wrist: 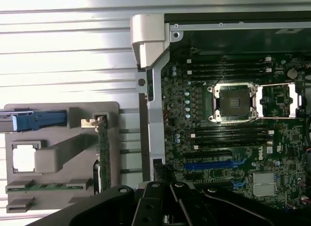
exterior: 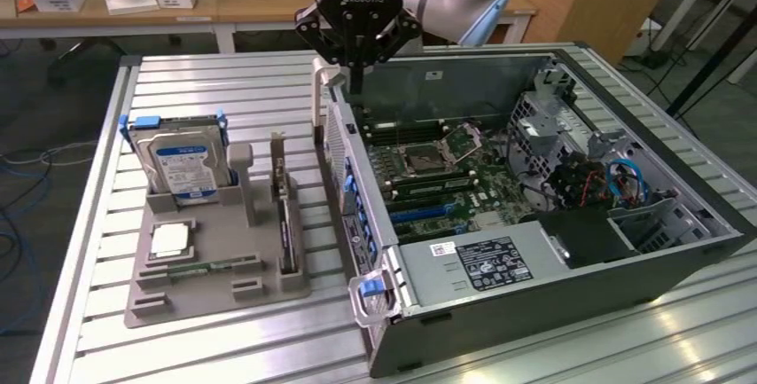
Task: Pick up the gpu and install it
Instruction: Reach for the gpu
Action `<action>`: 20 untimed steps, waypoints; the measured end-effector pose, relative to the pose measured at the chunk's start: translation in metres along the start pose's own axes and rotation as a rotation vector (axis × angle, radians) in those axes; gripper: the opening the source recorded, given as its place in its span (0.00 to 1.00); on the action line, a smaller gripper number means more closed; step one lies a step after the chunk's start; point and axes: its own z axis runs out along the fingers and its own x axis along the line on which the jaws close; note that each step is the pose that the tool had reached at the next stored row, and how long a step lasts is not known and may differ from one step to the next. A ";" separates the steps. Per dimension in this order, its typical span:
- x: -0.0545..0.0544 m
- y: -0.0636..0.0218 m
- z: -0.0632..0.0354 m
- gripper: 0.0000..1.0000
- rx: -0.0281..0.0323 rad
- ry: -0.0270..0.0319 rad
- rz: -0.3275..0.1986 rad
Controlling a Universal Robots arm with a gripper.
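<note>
Gpu [exterior: 282, 196], thin dark flat card with silvery end bracket, upright on edge in grey plastic tray [exterior: 183, 302], nine o'clock of open black computer case [exterior: 591, 295] in exterior view. Probably light, stiff, fragile; best pinched along bare top edge. Black gripper [exterior: 353, 81] closed, empty, one o'clock of gpu, well apart.

Slatted metal table [exterior: 213, 91] carries 1 gray parts tray [exterior: 201, 309], 1 open computer case [exterior: 533, 313].
</note>
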 end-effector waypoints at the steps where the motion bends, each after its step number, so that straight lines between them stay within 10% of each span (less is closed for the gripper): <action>1: 0.001 -0.0001 0.0000 0.11 0.0000 0.0000 0.000; 20: 0.024 -0.0018 -0.0004 0.11 0.0000 0.0000 0.000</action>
